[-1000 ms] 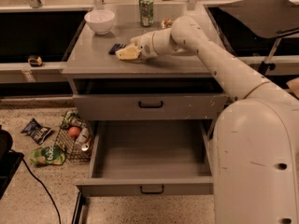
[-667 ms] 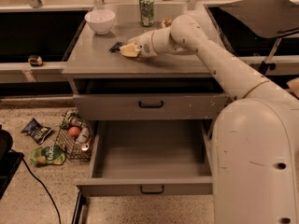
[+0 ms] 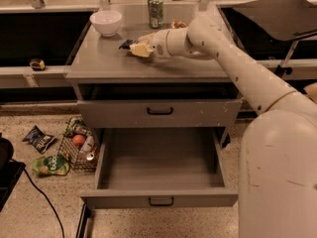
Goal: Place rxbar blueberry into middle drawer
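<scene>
Since a moment ago, my gripper (image 3: pixel 135 48) has risen a little off the cabinet top (image 3: pixel 99 66), and the rxbar blueberry (image 3: pixel 126 44) has come along with it. My jaws are pinched narrow on the bar. Its dark navy end sticks out to the left of my pale fingertips, just above the grey surface at the middle of the top. My arm (image 3: pixel 233 58) reaches in from the right, across the top's right half.

Left of the bar and well apart from it stands a white bowl (image 3: pixel 106 22); I cannot tell what it holds. A green can (image 3: pixel 155 11) stands upright near the back edge, and a crumpled golden-brown bag (image 3: pixel 178 23) lies just behind my wrist.

Below the top, the upper drawer (image 3: pixel 159 114) with its scuffed front is shut. Under it the middle drawer (image 3: pixel 158 165) is pulled well out, its plain grey inside in full view and its black handle (image 3: pixel 161 201) at the middle of the front panel.

On the floor to the left, a wire basket (image 3: pixel 74 155) leans by the cabinet with an orange ball (image 3: pixel 79 140) and some cans in it. A dark snack bag (image 3: pixel 38 139) and a green bag (image 3: pixel 49 165) lie beside it on the floor.
</scene>
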You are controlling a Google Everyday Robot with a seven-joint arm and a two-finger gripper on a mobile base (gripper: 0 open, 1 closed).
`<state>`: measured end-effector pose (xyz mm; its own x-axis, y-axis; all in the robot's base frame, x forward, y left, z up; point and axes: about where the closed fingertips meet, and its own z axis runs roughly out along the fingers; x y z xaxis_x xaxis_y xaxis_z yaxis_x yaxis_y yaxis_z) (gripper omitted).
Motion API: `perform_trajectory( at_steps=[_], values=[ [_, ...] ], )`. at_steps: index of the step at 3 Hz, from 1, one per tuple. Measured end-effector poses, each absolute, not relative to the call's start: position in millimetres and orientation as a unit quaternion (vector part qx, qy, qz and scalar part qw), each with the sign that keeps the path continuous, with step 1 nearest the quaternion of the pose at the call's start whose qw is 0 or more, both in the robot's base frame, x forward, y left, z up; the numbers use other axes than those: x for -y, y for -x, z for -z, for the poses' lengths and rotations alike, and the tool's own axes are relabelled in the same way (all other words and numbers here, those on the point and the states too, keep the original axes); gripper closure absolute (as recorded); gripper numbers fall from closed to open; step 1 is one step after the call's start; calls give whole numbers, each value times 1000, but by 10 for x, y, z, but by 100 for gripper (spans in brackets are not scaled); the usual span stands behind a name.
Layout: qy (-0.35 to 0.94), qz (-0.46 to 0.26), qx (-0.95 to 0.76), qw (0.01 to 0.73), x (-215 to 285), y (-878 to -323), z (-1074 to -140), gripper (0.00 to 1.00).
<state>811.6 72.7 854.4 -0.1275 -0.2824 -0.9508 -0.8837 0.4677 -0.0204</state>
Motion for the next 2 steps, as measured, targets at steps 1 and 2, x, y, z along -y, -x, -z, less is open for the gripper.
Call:
perform_trajectory(
  at_steps=[1,2],
  values=[
    [430,-288,-664,539,-680,-8009,-8917,100],
    [430,-288,-664,539,-680,-8009,-8916,100]
  ],
)
